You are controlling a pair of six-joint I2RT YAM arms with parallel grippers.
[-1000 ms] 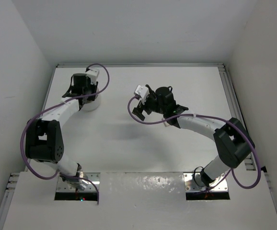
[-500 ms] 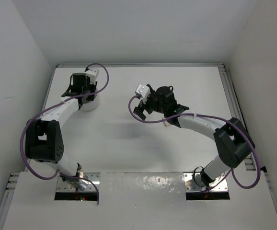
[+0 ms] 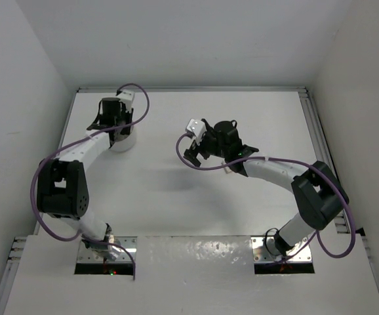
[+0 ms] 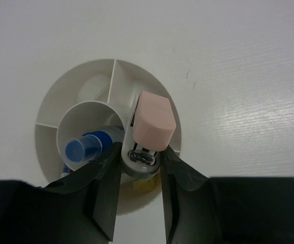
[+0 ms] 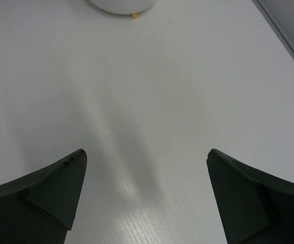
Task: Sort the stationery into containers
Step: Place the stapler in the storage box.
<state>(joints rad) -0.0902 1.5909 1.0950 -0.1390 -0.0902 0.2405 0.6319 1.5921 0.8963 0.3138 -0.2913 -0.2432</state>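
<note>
at the near edge of the table [image 3: 176,197] stand the two arm bases. out from them, near the middle of the table, the right gripper [image 3: 195,146] hangs with its jaws spread wide and nothing between them. its own wrist view shows only bare white table between the two dark fingers [image 5: 55,188], and at the very top the curved foot of the white bowl [image 5: 120,5], well ahead, with a small yellow speck [image 5: 134,16] just beside it. further off, toward the far left of the table, the left gripper [image 3: 117,128] sits over that bowl, which the overhead view shows only as a white disc half hidden under the wrist. the left wrist view gives what the overhead cannot: the jaws are drawn partway in and clamp the pink-and-white stapler [image 4: 156,119] at a silvery metal part [image 4: 142,157] on its near end, the pink block sticking out past the fingertips. the stapler lies over the bowl's right-hand outer compartment, between the inner round cup [image 4: 78,114] and the outer wall; whether it touches the bowl i cannot tell. thin walls split the outer ring, and the blue-capped bottle [image 4: 83,148] stands in the inner cup, just left of the stapler.
</note>
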